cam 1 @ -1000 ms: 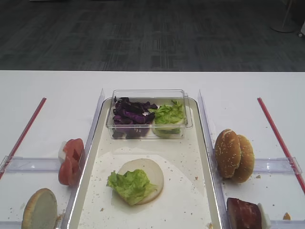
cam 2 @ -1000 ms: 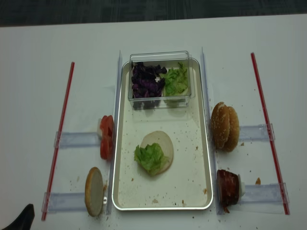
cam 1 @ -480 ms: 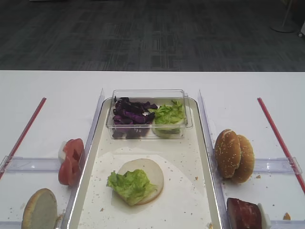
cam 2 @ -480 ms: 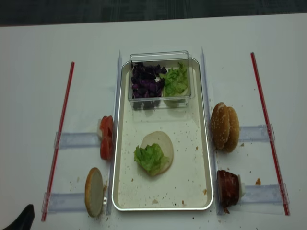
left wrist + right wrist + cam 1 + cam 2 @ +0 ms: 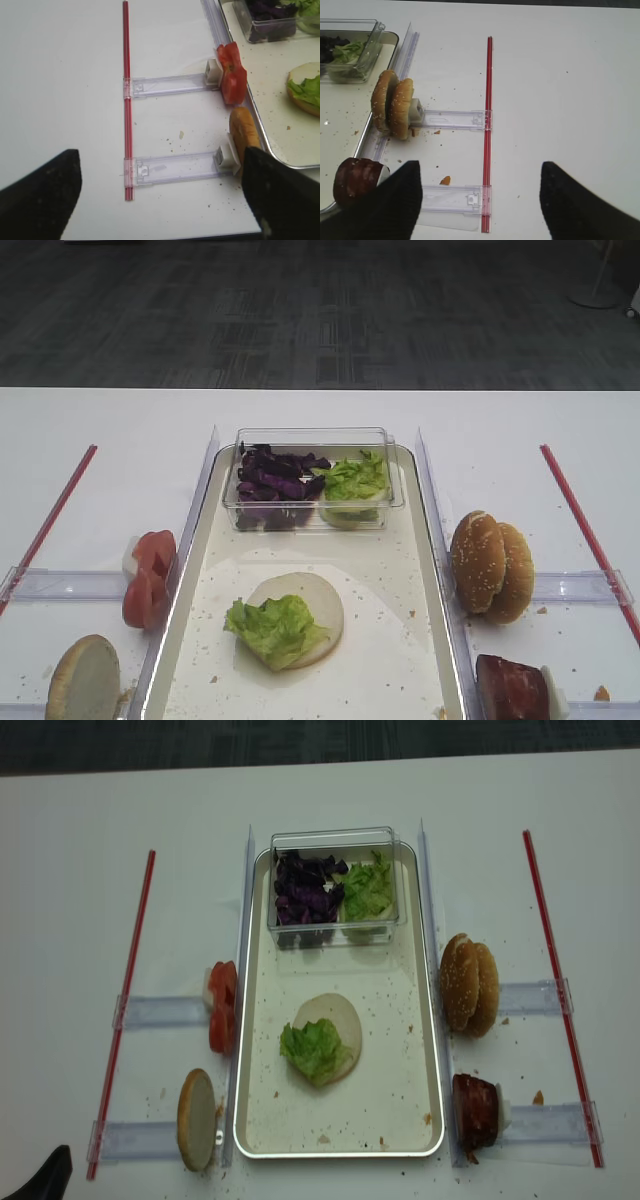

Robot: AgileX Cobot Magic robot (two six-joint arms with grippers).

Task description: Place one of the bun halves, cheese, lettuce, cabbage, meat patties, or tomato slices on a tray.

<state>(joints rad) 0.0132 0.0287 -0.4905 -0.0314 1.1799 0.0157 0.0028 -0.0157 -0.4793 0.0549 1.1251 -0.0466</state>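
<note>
Resting on the tray (image 5: 425, 1050), a pale bun half (image 5: 335, 1018) lies cut face up with a lettuce (image 5: 314, 1048) leaf over its near-left part. Judging by that stack, a meat patty (image 5: 355, 182) looks the likeliest next piece. It stands on edge just outside the tray's right rim, low and to the left in the right wrist view, close beside the right gripper (image 5: 480, 200). That gripper hangs over bare table with its fingers (image 5: 395, 200) spread wide and nothing between them, and it is the nearer arm. The left gripper (image 5: 155, 195) is likewise spread and empty, with a plain bun half (image 5: 242, 132) and the tomato slices (image 5: 231, 72) ahead on its right.
</note>
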